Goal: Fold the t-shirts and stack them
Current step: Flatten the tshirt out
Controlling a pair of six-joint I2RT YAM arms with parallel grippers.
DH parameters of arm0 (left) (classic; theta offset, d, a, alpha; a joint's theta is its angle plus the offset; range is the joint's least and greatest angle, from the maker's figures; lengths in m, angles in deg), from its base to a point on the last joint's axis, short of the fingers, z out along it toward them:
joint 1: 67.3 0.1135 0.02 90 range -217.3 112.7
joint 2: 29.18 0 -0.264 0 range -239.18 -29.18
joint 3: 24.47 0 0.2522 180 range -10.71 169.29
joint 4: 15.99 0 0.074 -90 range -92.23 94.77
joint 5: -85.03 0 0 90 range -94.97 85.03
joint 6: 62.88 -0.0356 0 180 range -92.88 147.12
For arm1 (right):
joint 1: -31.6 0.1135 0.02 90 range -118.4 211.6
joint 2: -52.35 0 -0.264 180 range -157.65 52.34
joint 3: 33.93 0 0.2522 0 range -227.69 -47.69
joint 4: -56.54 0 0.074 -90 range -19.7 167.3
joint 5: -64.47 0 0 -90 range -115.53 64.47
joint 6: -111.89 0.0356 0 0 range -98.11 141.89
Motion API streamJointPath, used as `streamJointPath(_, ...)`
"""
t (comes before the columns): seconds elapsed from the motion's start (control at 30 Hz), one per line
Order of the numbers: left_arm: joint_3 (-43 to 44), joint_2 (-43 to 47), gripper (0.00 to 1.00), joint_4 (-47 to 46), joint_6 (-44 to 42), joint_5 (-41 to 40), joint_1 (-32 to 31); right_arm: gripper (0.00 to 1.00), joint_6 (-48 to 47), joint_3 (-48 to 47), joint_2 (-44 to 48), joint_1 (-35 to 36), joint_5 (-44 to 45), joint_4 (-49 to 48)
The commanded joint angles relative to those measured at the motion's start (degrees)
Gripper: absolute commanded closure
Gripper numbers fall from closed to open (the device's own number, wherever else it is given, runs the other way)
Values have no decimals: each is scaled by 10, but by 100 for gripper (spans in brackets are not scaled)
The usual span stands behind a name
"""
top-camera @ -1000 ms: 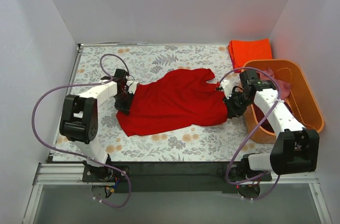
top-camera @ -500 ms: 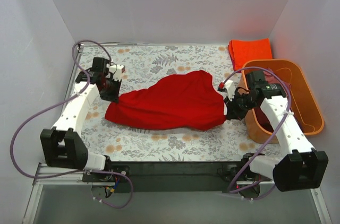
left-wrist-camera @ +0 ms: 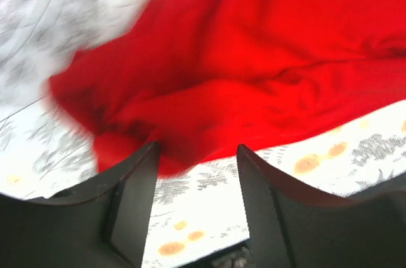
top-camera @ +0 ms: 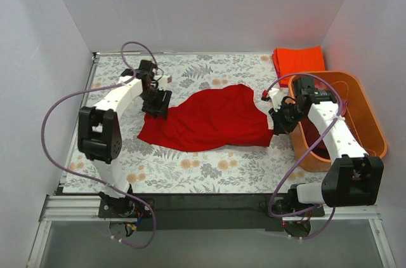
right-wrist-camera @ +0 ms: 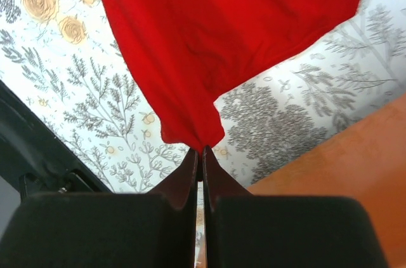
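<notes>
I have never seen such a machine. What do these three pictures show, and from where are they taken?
These are two robot arms, the left arm and the right arm, fixed at the near edge of a flowered table. The wide picture comes from a camera above and behind them. The other two come from cameras on the wrists, so the dark shapes at the bottom are that arm's own fingers. A red shirt lies on the table. A folded orange shirt lies at the far right corner, beyond an orange tub. The right fingers are shut on a corner of the red shirt. The left fingers stand open at its other edge and hold nothing.
</notes>
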Motion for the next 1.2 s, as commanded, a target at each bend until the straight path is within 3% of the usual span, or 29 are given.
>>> streamJointPath(0.0, -65, 131, 50, -3, -15, 16, 77, 99, -5, 30, 19, -1, -2, -3)
streamJointPath(0.07, -109, 182, 52, -19, -28, 19, 114, 99, -3, 40, 24, -1, -1, -8)
streamJointPath(0.27, -245, 224, 53, -55, -55, 3, 125, 99, 2, 52, 26, 0, -2, -16)
streamJointPath(0.6, -277, 180, 53, -145, -102, -77, 126, 99, 8, 68, 40, 0, -6, -15)
streamJointPath(0.93, -272, 128, 50, -171, -125, -82, 125, 99, 14, 68, 37, 0, -11, -15)
streamJointPath(1.17, -325, 126, 51, -194, -122, -78, 106, 99, 19, 63, 30, -1, -18, -15)
